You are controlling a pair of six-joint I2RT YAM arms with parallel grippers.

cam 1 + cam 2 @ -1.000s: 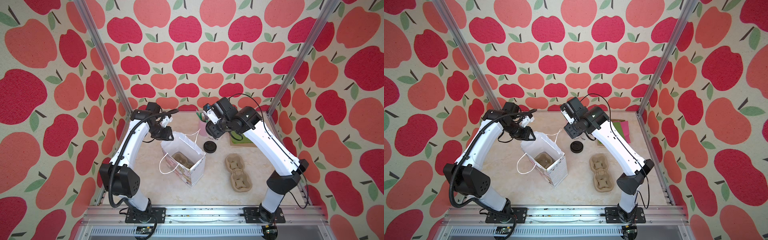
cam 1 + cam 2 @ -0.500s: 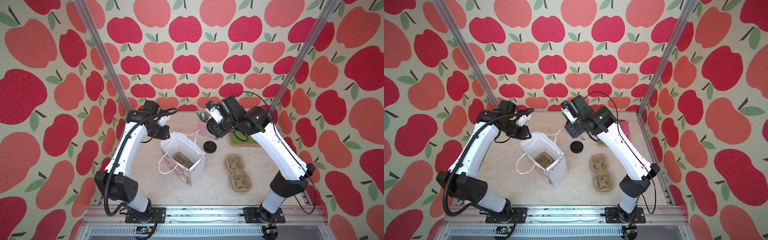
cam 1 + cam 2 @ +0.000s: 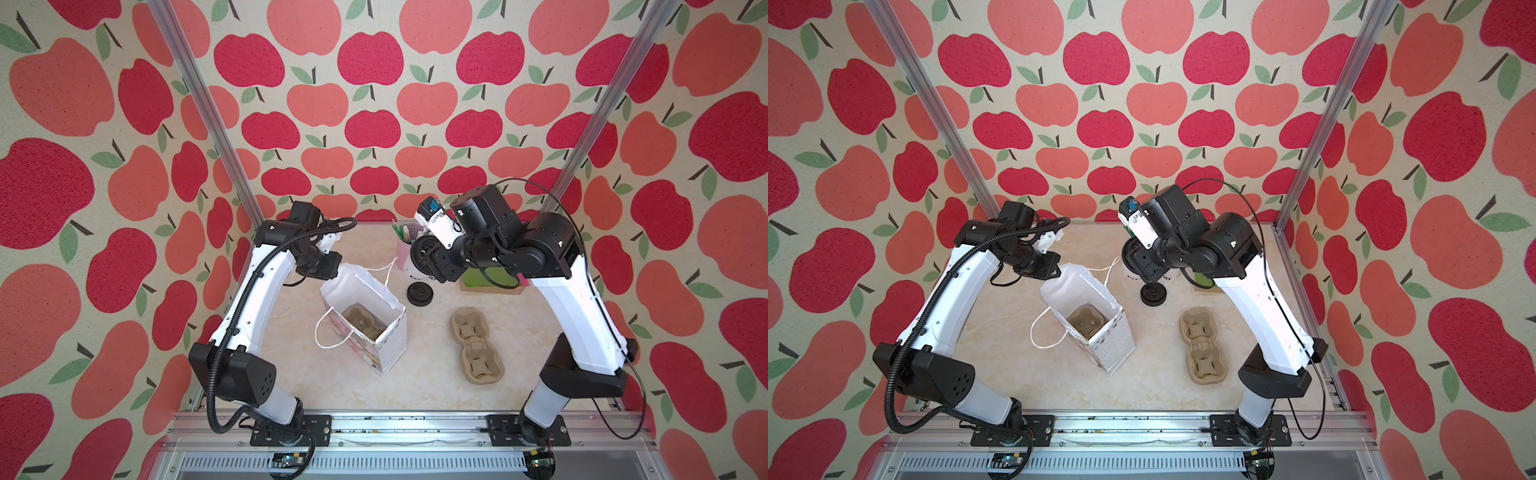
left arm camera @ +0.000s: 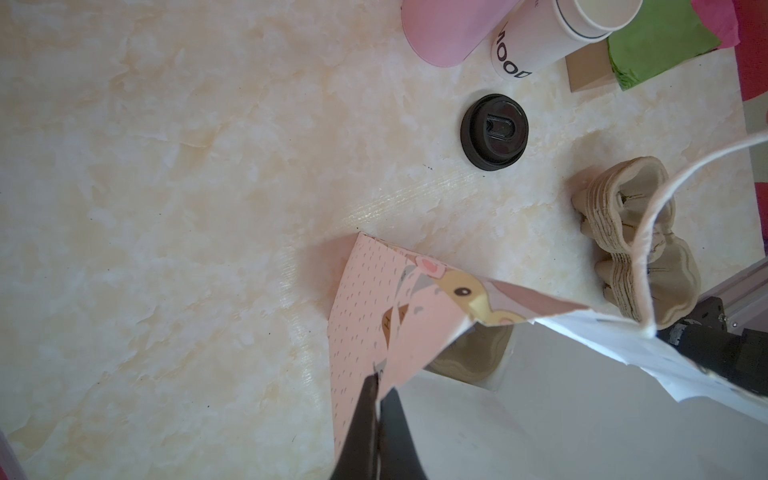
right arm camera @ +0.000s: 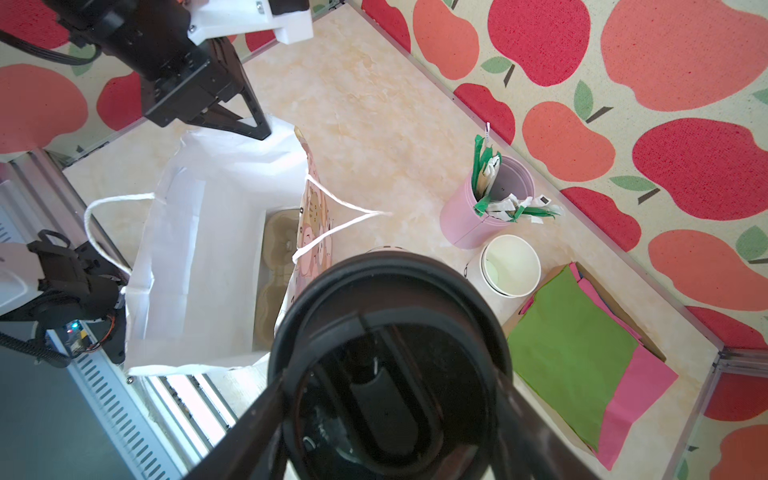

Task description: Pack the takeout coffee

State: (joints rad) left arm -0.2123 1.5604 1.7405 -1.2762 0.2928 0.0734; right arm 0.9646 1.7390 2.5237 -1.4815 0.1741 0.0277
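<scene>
The takeout coffee, a cup under a round black sip lid, fills the right wrist view. My right gripper is shut on it, one finger on each side of the lid. In both top views the coffee hangs at the back, right of the bag. The white paper bag stands open mid-table with a tan cup carrier at its bottom. My left gripper is shut on the bag's back-left rim.
A loose black lid lies on the table right of the bag. A pink holder of stirrers, a lidless white cup and green and pink paper sheets stand at the back right. A stack of tan carriers lies front right.
My left gripper's jaws have closed on the bag's rim. The right gripper and the cup have stayed almost in place, while that arm's elbow has swung a little to the right.
</scene>
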